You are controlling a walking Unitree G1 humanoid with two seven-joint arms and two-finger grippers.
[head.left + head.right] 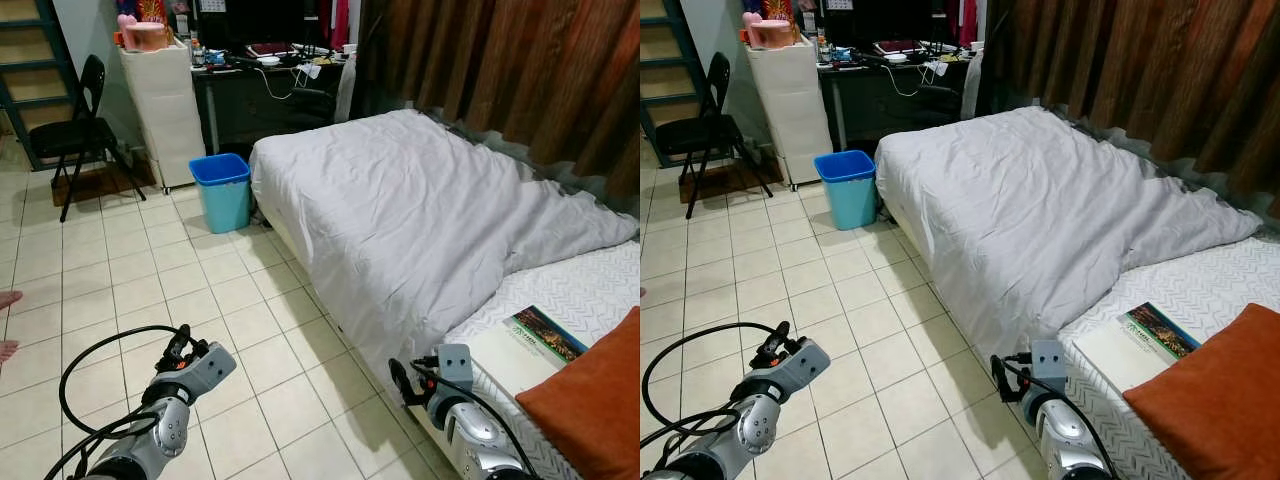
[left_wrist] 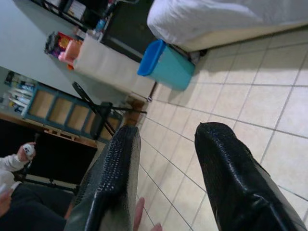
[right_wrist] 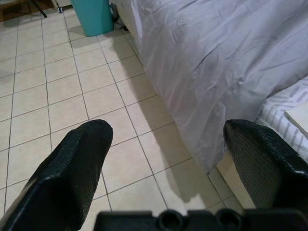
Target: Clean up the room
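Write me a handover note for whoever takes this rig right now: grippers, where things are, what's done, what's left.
Left gripper: open, holding nothing, high over the tiled floor.
Right gripper: open, holding nothing, well above the bed edge.
Things: grey blanket rumpled across the bed and hanging over its side; book and orange pillow on the bare mattress near the right arm; blue bin at the bed's far corner; folding chair by the wall.
Done: nothing evident.
Left: probably straighten the blanket and put away the book.
A person's foot shows at the left edge; mind it.
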